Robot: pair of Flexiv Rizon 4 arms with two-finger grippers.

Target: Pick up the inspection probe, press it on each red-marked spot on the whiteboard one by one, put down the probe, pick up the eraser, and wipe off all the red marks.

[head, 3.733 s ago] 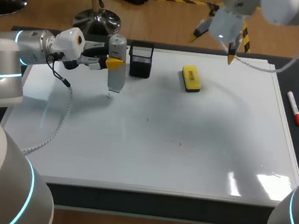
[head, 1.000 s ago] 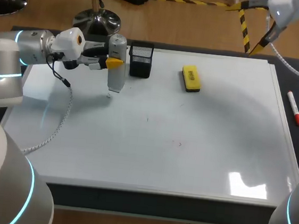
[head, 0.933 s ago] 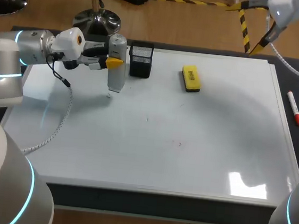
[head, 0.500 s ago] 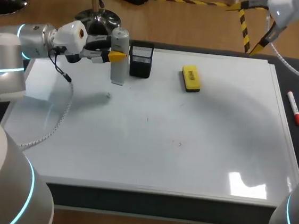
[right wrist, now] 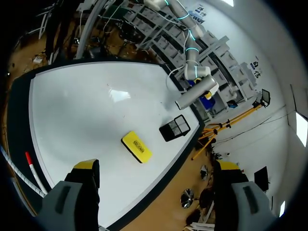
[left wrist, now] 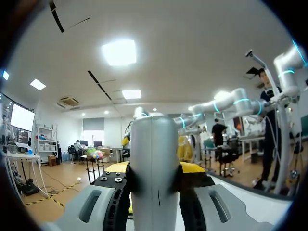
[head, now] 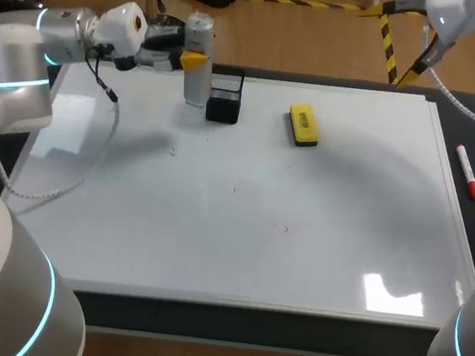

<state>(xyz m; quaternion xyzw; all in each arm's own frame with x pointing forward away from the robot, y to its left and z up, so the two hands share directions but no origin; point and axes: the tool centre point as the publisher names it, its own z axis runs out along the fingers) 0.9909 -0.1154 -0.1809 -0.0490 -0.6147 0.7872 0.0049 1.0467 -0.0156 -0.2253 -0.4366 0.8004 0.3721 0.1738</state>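
Jaws of the left gripper [head: 191,57] clamp the grey inspection probe [head: 197,82] upright, just beside a black mesh holder [head: 224,97]. Right gripper [right wrist: 156,168] hangs wide open. The yellow eraser [head: 304,125] has a label too small to read.

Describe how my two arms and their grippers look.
Both arms are built of rounded silver-grey links with glowing cyan rings. The left arm has a white wrist camera housing with an orange ring and a braided white cable. The right arm has a white cable. The left gripper and right gripper have grey fingers with yellow tips.
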